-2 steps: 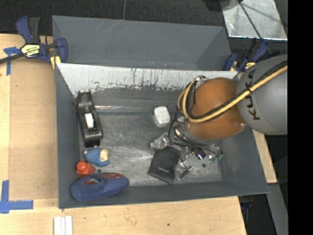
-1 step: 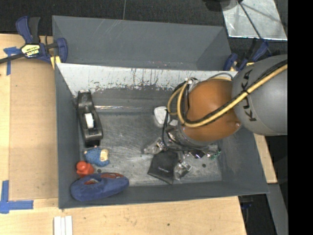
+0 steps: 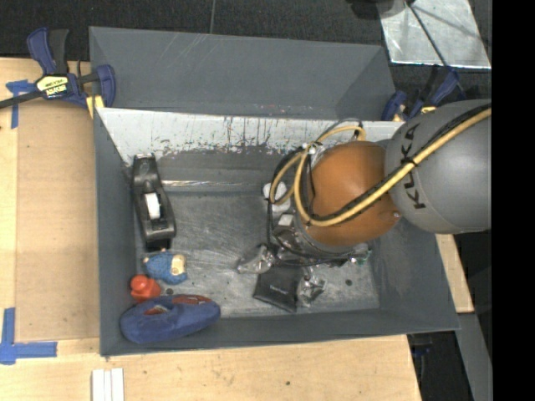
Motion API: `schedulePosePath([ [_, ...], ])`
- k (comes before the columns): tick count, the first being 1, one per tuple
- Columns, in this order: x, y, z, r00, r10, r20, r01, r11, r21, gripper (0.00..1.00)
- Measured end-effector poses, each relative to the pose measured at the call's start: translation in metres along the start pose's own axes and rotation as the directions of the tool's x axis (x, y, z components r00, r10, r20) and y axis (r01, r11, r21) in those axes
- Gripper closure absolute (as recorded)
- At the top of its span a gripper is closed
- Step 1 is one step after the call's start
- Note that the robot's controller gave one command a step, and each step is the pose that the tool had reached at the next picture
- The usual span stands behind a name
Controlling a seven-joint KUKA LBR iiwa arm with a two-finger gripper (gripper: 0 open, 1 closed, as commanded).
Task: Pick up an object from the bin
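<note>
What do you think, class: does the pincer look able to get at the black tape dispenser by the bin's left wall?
Probably yes: the tape dispenser lies alone, with bare bin floor between it and the pincer, which is over a flat black thing. The wall beside it might hamper approach.

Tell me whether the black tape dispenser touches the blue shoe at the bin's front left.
Apart. The camera view shows the tape dispenser farther back than the blue shoe, with a small blue toy between them.
</note>
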State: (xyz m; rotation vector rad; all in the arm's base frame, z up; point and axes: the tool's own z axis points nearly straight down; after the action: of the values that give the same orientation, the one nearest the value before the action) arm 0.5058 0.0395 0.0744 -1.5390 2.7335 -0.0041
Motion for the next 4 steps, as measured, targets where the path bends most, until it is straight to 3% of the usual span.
schedulePosePath([
  [1, 0.000, -0.001, -0.002, 1.000, 0.005, 0.000, -0.005, 1.000, -0.002, 0.00],
  [2, -0.005, -0.003, -0.005, 1.000, 0.004, 0.013, -0.004, 1.000, 0.006, 1.00],
  [4, -0.008, -0.006, -0.079, 1.000, 0.012, 0.002, -0.012, 1.000, 0.000, 1.00],
])
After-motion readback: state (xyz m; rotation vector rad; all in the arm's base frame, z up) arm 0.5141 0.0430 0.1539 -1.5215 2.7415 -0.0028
